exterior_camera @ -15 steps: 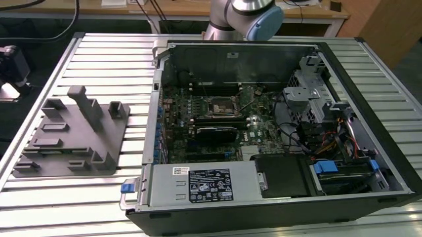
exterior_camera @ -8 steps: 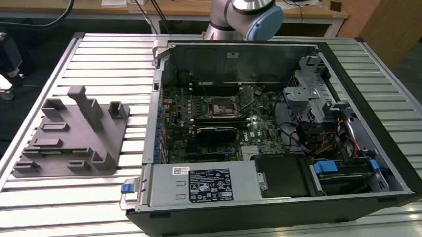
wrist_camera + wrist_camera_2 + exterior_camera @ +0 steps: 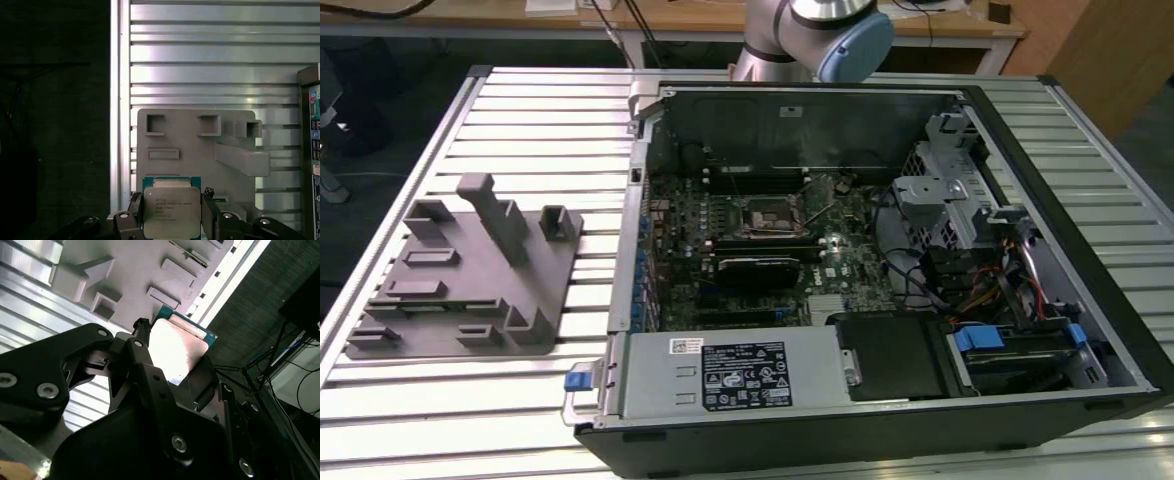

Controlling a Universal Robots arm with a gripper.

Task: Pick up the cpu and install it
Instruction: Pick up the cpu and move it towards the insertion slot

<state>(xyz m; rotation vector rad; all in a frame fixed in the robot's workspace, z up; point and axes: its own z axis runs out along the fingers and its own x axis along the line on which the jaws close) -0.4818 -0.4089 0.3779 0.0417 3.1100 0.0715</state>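
Gripper (image 3: 171, 220) is closed on the cpu (image 3: 171, 210), a small flat square chip with a shiny silver metal top and a thin green board edge. In both wrist views the black fingers (image 3: 136, 215) clamp it by two opposite side edges, with the silver top facing the first wrist camera. The chip is off the surface, held above the grey plastic fixture plate with raised blocks and pockets (image 3: 190, 145). That plate lies on the slatted aluminium table (image 3: 534, 120), at the exterior view's left of the open black computer case (image 3: 801, 110). Inside the case, on the green motherboard (image 3: 854, 265), sits the square black socket with a metal frame (image 3: 765, 213), well apart from the fixture (I can't tell from here whether its frame is open). My read on handling: the chip is light, stiff and thin, so weight is no issue. The smooth metal top and narrow edges look slippery, though, and I'd expect a slight tilt in the grip to carry over into seating. I judge the underside contacts fragile, so the side edges are the right place to hold it, as now, never the faces. The grip looks centred, and the chip sits square between the fingers in the first wrist view.
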